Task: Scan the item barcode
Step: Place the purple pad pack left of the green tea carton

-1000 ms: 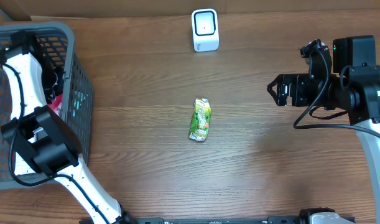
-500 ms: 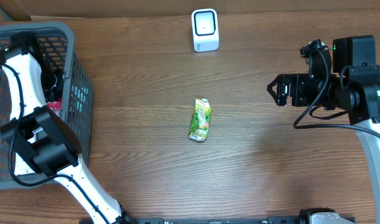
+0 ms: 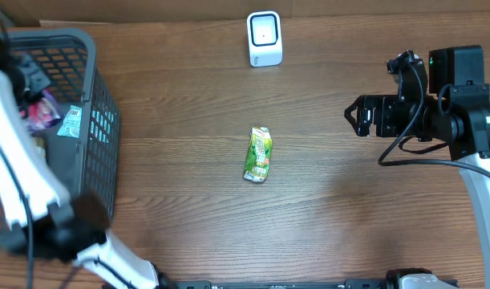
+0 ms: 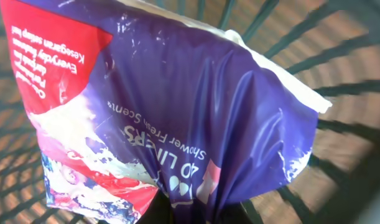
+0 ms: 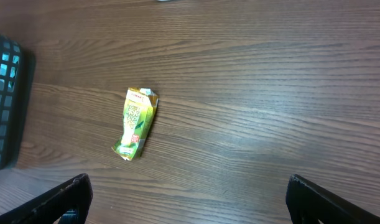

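Left wrist view is showing the purple pouch (image 4: 196,112) filling the frame. Its film is gathering into a tight bunch at the bottom edge, where the left jaws, pressed together, are pinching it. The pouch is hanging directly in front of those jaws, inside the basket (image 4: 339,68), whose mesh is showing behind it. The hold is looking like the weak point: the jaws are gripping only a crumpled corner of soft, slick film, so the pouch's own weight could be pulling it free on a fast swing, and the overhead view is showing the left arm blurred. A dangling bag is also risking a snag on the basket rim on the way out, which could be dragging the basket along. No barcode is showing on the face turned toward the camera, only upside-down print, so the code may be ending up turned away from the scanner (image 3: 265,38), which is standing well away from the left jaws across the surface (image 3: 188,233); creases could be spoiling a read too. The green packet (image 3: 259,154) is lying between the left jaws and the right jaws, where a low pass could be knocking it. The right jaws are standing spread wide and empty, too far off to be catching a drop.
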Motion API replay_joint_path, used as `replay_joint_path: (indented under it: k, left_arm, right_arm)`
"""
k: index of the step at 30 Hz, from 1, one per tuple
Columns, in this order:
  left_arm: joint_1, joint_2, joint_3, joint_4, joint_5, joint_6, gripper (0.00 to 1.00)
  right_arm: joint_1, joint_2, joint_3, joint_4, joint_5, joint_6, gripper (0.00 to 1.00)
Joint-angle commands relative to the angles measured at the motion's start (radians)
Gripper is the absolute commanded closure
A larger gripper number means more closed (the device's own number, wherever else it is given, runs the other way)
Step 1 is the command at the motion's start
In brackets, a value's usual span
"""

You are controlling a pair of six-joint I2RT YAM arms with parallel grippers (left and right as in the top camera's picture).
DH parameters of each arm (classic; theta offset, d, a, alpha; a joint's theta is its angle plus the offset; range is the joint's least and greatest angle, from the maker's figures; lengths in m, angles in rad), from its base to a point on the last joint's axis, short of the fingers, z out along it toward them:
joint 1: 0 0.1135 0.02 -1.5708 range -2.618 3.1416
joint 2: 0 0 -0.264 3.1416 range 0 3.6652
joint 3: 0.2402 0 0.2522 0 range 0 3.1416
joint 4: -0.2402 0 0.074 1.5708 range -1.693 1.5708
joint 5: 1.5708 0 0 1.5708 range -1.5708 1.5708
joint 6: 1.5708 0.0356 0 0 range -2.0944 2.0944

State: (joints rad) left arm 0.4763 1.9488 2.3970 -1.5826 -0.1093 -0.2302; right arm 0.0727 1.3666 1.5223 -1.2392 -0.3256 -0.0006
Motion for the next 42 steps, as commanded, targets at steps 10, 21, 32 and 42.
replay_joint_path:
  k: [10, 21, 32, 42]
  left_arm:
    - [-0.417, -0.352, 0.031, -0.061, 0.005, -0.149, 0.96]
    - [-0.799, -0.250, -0.360, 0.098, -0.013, -0.264, 0.96]
    - [-0.890, -0.036, -0.731, 0.427, -0.013, -0.314, 0.96]
    - [-0.932, 0.090, -0.742, 0.452, 0.085, -0.292, 0.70]
  right_arm:
    - [0.005, 0.005, 0.022, 0.011, -0.009, -0.008, 0.00]
    - [0.005, 0.005, 0.022, 0.006, -0.009, -0.008, 0.00]
    - [0.005, 0.005, 0.022, 0.003, -0.009, -0.008, 0.00]
    - [0.005, 0.005, 0.022, 0.003, -0.009, -0.008, 0.00]
